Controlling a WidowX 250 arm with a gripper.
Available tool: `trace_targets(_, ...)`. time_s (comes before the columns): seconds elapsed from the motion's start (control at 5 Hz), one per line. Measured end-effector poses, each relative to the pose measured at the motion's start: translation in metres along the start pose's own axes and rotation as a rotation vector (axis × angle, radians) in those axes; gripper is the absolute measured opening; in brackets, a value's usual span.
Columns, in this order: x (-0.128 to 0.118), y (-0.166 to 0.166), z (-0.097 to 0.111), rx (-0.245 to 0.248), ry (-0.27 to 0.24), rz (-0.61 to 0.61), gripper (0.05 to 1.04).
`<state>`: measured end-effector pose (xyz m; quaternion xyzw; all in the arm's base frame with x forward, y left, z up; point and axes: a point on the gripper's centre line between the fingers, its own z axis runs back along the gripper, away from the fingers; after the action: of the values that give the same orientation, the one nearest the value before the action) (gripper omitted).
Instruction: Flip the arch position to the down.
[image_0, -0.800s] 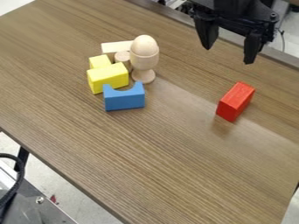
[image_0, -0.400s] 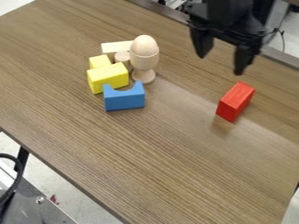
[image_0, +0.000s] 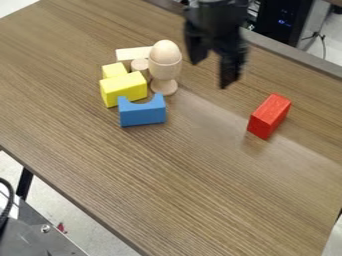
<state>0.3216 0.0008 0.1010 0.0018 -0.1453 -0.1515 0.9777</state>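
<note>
1. A black gripper (image_0: 211, 75) hangs above the wooden table (image_0: 200, 200), its two fingers parted with a gap between them and nothing in their grasp. How near their full spread they are, the view does not tell.
2. The gripper has swung across from the view's upper right over the past moments, away from the red block (image_0: 269, 117) and toward the blue arch (image_0: 142, 116); its fingertips now appear closer together, and it appears turned.
3. The blue arch, unmoved, sits on the table to the lower left of the gripper, its curved notch facing up.
4. Left of the gripper, a wooden egg (image_0: 164, 51) rests in its cup (image_0: 165, 73), unchanged, with yellow blocks (image_0: 123, 88) farther left.
5. The red block holds its place to the gripper's lower right.
6. Beyond the table, upper right of the gripper, more of a dark case (image_0: 282, 22) has come into sight.
</note>
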Motion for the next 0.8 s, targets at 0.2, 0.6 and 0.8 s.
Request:
trace_targets(0.2,-0.025,0.027,-0.028,0.017,0.095,-0.111,0.999)
trace_targets(0.6,-0.072,0.036,-0.031,-0.079,0.158,-0.245,0.999)
trace_targets(0.8,-0.083,0.032,-0.025,-0.102,0.173,-0.252,0.999)
